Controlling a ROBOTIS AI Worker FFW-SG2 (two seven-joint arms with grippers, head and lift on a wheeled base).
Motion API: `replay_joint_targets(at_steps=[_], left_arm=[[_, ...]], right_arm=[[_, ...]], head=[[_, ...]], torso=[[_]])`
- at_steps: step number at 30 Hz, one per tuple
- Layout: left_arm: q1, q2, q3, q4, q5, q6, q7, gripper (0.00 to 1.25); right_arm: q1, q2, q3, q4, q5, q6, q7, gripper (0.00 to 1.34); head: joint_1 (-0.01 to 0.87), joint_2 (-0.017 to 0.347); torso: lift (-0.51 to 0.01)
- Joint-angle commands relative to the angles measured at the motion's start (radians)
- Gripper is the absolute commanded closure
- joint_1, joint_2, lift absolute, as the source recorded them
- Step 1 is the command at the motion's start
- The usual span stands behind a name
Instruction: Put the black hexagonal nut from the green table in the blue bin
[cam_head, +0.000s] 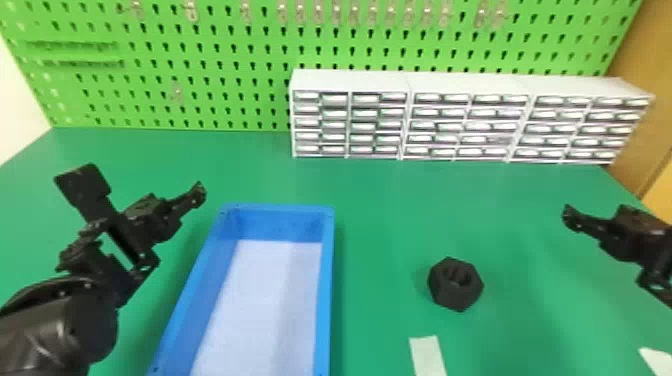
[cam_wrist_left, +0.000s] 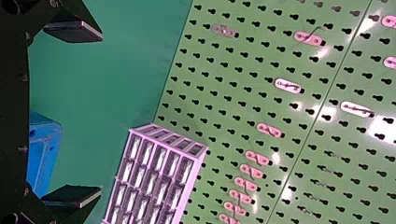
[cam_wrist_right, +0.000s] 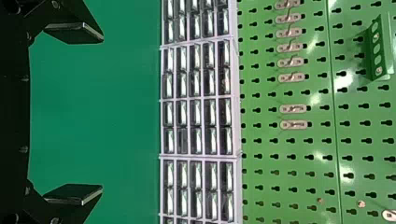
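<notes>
Farthest left, the left tool (cam_wrist_left: 101, 113) hangs over the surface (cam_head: 380, 200) with its fingers wide apart and nothing between them, probably spare for this job. Next comes the blue bin (cam_head: 326, 280), open side up and just beside the black hexagonal nut (cam_head: 452, 296), which keeps the carry short; the nut lies flat, hole upward, leaving its sides free to pinch. Farthest right, the right tool (cam_wrist_right: 102, 114) is also spread wide and empty, likely the better placed to fetch it.
</notes>
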Motion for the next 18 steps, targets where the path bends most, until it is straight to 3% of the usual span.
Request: replay_joint_targets(at_steps=[1, 18], left_arm=[[0.000, 0.000, 0.000, 0.000, 0.000, 0.000, 0.000, 0.13], [0.000, 0.000, 0.000, 0.000, 0.000, 0.000, 0.000, 0.13]], right_arm=[[0.000, 0.000, 0.000, 0.000, 0.000, 0.000, 0.000, 0.16], [-0.001, -0.002, 0.001, -0.002, 0.000, 0.000, 0.000, 0.16]], head=[[0.666, 0.032], [0.666, 0.032]], torso=[[-0.100], [-0.100]])
